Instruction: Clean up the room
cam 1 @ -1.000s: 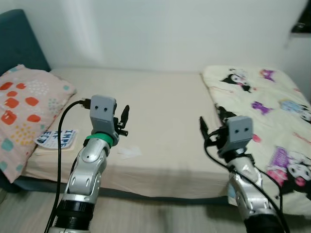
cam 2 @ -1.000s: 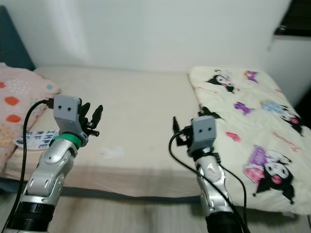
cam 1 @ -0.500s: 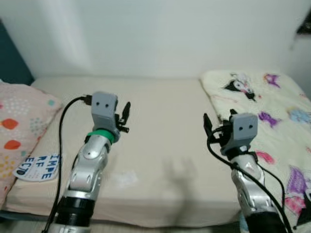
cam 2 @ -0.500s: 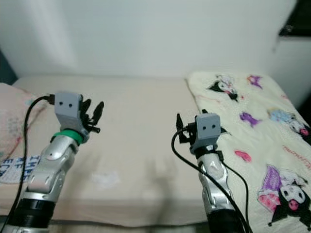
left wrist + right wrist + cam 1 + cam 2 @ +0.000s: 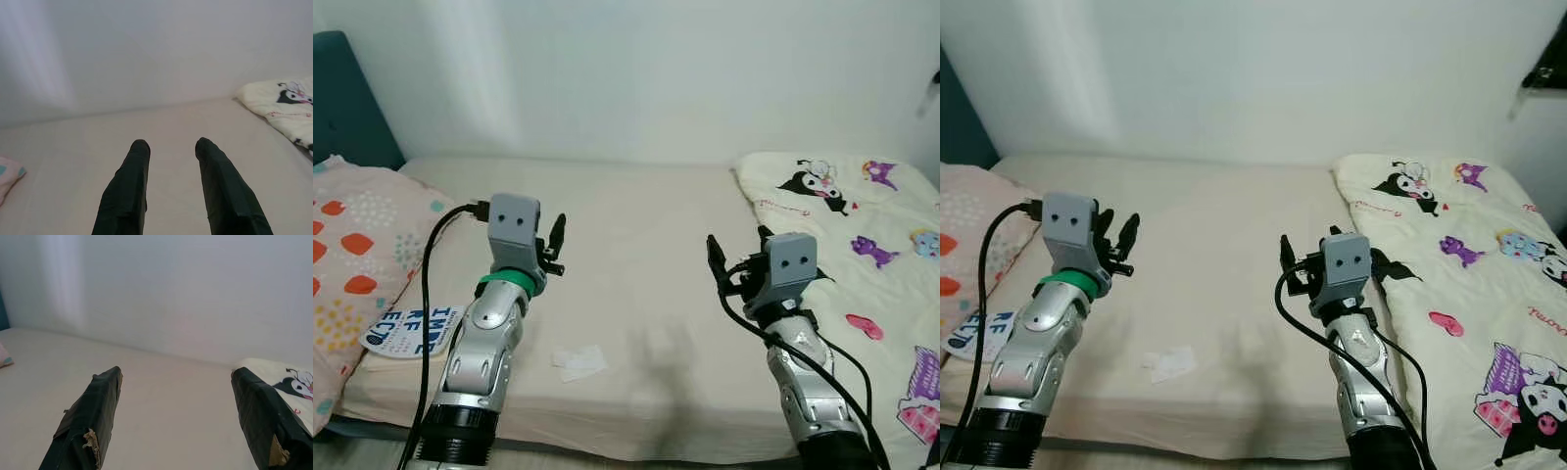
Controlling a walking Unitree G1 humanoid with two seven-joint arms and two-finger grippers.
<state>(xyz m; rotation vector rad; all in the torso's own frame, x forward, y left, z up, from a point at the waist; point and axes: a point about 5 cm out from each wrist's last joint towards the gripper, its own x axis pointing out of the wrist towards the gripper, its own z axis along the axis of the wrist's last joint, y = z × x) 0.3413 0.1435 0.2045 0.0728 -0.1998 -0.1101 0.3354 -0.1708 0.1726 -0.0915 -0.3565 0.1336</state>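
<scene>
A crumpled white scrap of paper (image 5: 579,361) lies on the beige bed sheet (image 5: 646,225), near the front edge between my two arms. My left gripper (image 5: 551,242) is raised over the sheet, above and a little left of the scrap, open with nothing between its fingers (image 5: 132,186). My right gripper (image 5: 736,250) hovers at about the same height, near the edge of the cartoon blanket (image 5: 862,225). It is open wide and empty, its fingers (image 5: 93,421) pointing toward the white wall.
A dotted pillow (image 5: 352,245) lies at the bed's left end against a teal headboard (image 5: 342,108). A blue-and-white lettered item (image 5: 411,328) rests beside the pillow. The cartoon blanket covers the bed's right side. A white wall (image 5: 626,69) stands behind.
The camera has shifted, so the bed sits differently in view and the headboard shows again. Both arms stay raised with their grippers open as before.
</scene>
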